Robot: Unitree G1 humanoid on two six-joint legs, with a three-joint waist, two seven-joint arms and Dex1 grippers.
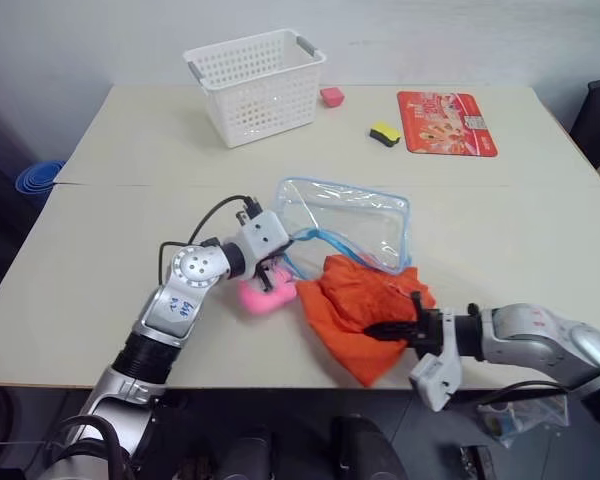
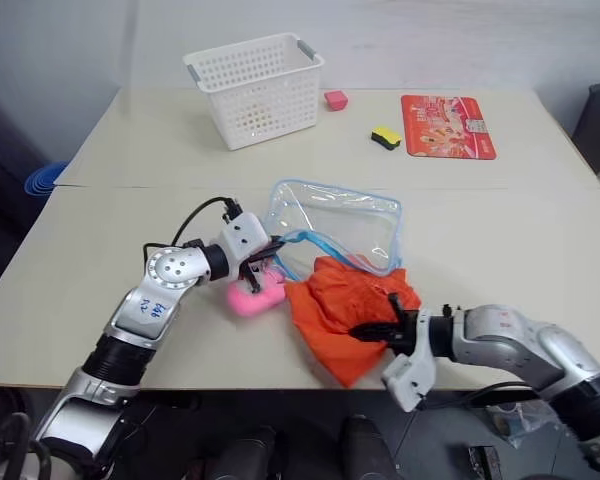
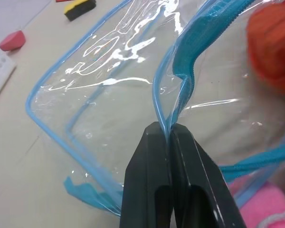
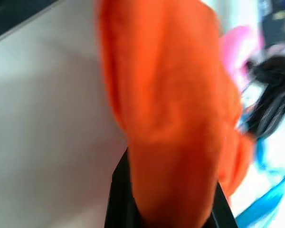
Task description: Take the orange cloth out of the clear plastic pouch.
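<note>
So the orange cloth (image 1: 360, 310) lies crumpled on the table (image 1: 130, 200) near the front edge, outside the clear plastic pouch (image 1: 345, 222), its upper fold just overlapping or touching the pouch's near, open edge. Right gripper (image 1: 392, 328) has its black fingers pinched tight on the cloth's near-right part; in the right wrist view the fabric (image 4: 171, 118) drapes over the fingers & hides most of them. Left gripper (image 3: 170, 130) is clamped on the pouch's light blue zipper edge, fingers pressed together w/ the plastic seam between them. Pouch looks empty, its near-left edge held up off the table, mid-table.

Pink plush toy (image 1: 265, 295) sits just beside the left gripper, partly hidden under it, touching or nearly touching the cloth's left side.

Further back: white lattice basket (image 1: 255, 85), a small pink-red block (image 1: 331, 96) just right of it, a yellow & black item (image 1: 384, 134), then a flat red printed card (image 1: 446, 122). Card has pics & print, too small to read. Blue markings on the left arm's casing, also unreadable. Blue object (image 1: 40, 180) past the table's left edge, cut off by the tabletop.
</note>
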